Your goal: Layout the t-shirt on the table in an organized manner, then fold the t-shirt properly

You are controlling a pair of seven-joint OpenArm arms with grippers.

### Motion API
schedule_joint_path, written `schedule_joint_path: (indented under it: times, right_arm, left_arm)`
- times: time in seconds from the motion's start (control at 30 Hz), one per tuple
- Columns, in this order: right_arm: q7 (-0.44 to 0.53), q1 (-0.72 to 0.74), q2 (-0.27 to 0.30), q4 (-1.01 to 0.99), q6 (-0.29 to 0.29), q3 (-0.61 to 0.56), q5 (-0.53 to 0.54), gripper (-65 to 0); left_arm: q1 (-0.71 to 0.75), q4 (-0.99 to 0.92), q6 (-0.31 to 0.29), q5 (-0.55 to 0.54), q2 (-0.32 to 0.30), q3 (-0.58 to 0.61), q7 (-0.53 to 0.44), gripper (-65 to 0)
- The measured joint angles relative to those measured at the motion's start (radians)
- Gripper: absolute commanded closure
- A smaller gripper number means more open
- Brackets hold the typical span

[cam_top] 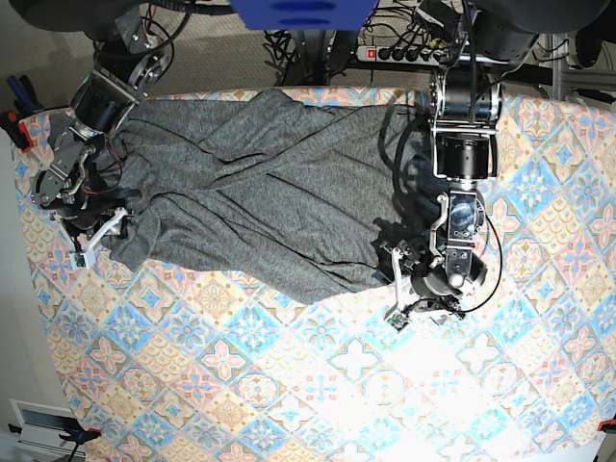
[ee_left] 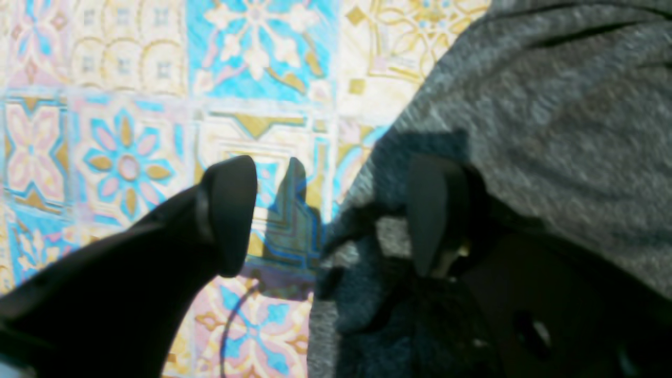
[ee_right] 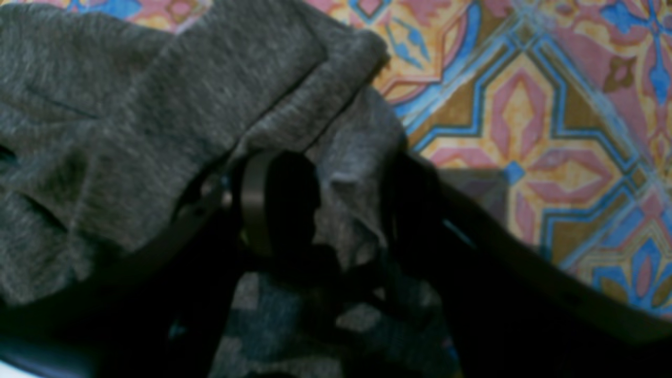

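The dark-grey t-shirt (cam_top: pixel 260 192) lies spread and wrinkled across the far half of the table (cam_top: pixel 318 385). My left gripper (cam_top: pixel 397 287) sits at the shirt's right end. In the left wrist view the left gripper (ee_left: pixel 333 215) is open, with one finger over the bare table (ee_left: pixel 131 105), the other over the t-shirt (ee_left: pixel 551 105), and the shirt's edge loose between them. My right gripper (cam_top: pixel 101 236) is at the shirt's left corner. In the right wrist view the right gripper (ee_right: pixel 333 205) has its fingers around a fold of the t-shirt (ee_right: pixel 131 105). Whether they press it does not show.
A power strip (cam_top: pixel 404 50) and cables lie beyond the table's far edge, beside a blue object (cam_top: pixel 298 12). Both arm bases stand at that far edge. The patterned cloth runs on toward the near edge and the right side.
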Motion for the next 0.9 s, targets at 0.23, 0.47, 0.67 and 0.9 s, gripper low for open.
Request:
schedule_joint_path:
  times: [0.23, 0.47, 0.67, 0.9]
  right_arm:
    - [0.017, -0.015, 0.002, 0.002, 0.000, 0.000, 0.009, -29.0]
    - [0.011, -0.015, 0.002, 0.002, 0.002, 0.000, 0.008, -29.0]
    - [0.011, -0.015, 0.002, 0.002, 0.005, 0.000, 0.008, -29.0]
    - [0.011, -0.015, 0.002, 0.002, 0.005, 0.000, 0.008, -29.0]
  left_arm:
    - [0.008, -0.060, 0.001, 0.004, -0.001, -0.183, -0.008, -41.2]
    - [-0.019, -0.216, 0.000, -0.019, -0.032, -0.248, -0.081, -41.0]
    - [-0.024, -0.278, 0.008, -0.111, -0.021, -0.200, -0.136, -40.9]
    - [-0.029, -0.292, 0.029, -0.254, -0.033, -0.116, -0.099, -40.8]
